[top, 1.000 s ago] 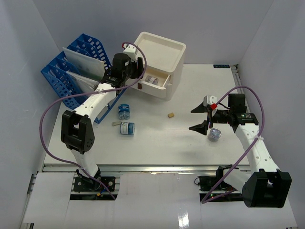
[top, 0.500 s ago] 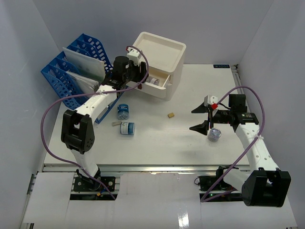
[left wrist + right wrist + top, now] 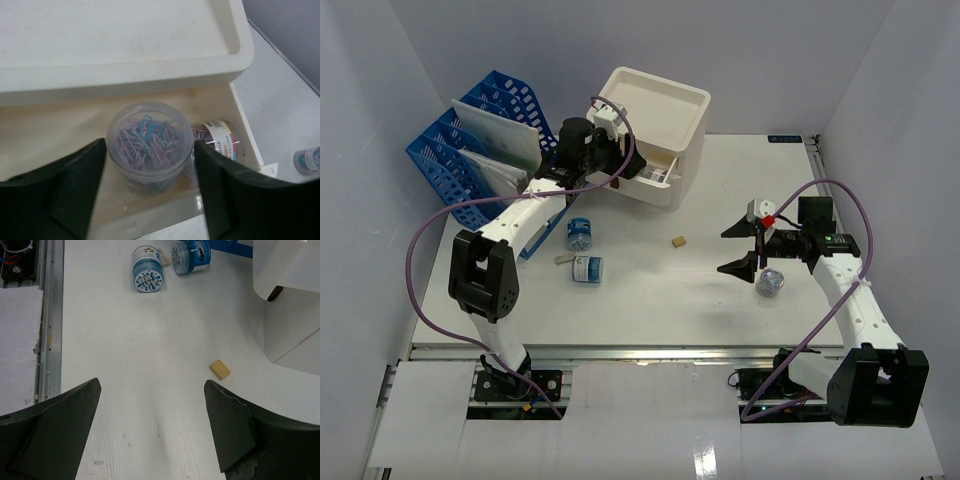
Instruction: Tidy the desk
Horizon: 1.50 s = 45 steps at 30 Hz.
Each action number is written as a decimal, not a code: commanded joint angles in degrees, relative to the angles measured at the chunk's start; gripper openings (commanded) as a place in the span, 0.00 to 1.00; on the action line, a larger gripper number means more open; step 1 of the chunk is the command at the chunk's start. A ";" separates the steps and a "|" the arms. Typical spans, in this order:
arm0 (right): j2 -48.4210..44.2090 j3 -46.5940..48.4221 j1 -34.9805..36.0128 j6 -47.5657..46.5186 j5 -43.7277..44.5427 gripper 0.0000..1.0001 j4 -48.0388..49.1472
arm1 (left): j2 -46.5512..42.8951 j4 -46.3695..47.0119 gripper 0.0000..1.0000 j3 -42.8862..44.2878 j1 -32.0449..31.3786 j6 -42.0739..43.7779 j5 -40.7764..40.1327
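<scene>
Over at the upper left of the top view stand the blue file trays (image 3: 470,140), holding some paper. Just right of them the left gripper (image 3: 632,168) reaches into the open drawer (image 3: 60,125) of the white drawer box (image 3: 665,110). Its fingers (image 3: 65,185) sit on either side of a clear jar of paper clips (image 3: 150,142), very close to its wall. I cannot tell whether they are pinching it. A second jar (image 3: 217,137) lies on its side just right of it in the same drawer.

The desk (image 3: 670,300) fills the middle of the frame. On its left part lie two blue-lidded jars (image 3: 580,234) (image 3: 587,269), and near the centre a small tan block (image 3: 677,241). At centre right the right gripper (image 3: 722,251) hangs with its jaws spread wide around nothing. A small clear jar (image 3: 770,282) sits just beside it.
</scene>
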 commanded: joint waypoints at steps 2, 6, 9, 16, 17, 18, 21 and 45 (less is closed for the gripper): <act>0.46 0.80 -0.16 -0.53 0.77 0.90 -0.74 | -5.30 3.09 0.98 1.07 -0.77 -0.54 -3.01; 0.17 0.78 -0.58 0.25 2.97 0.90 -0.34 | -9.37 3.66 0.98 0.12 -0.77 0.79 -5.36; -0.28 0.32 -1.74 2.74 6.67 0.90 0.97 | -13.56 3.66 0.98 -1.10 -0.72 1.71 -6.18; -1.82 0.13 -1.74 13.41 32.96 0.90 2.29 | -30.70 2.66 0.98 -13.39 -0.66 -0.21 -12.47; -1.72 0.47 -1.74 13.62 36.35 0.90 1.10 | -33.82 2.75 0.98 -17.94 -0.61 -1.22 -13.53; -1.62 0.78 -1.74 13.65 40.58 0.90 -0.78 | -38.30 3.05 0.98 -22.02 -0.53 -2.33 -13.96; -0.91 1.51 -1.74 13.73 48.84 0.90 -5.17 | -49.16 4.01 0.98 -35.87 -0.38 -6.62 -12.38; 15.71 -4.10 5.82 14.21 71.24 0.98 -1.40 | -75.08 -3.57 0.98 -58.98 -0.24 -6.81 -12.56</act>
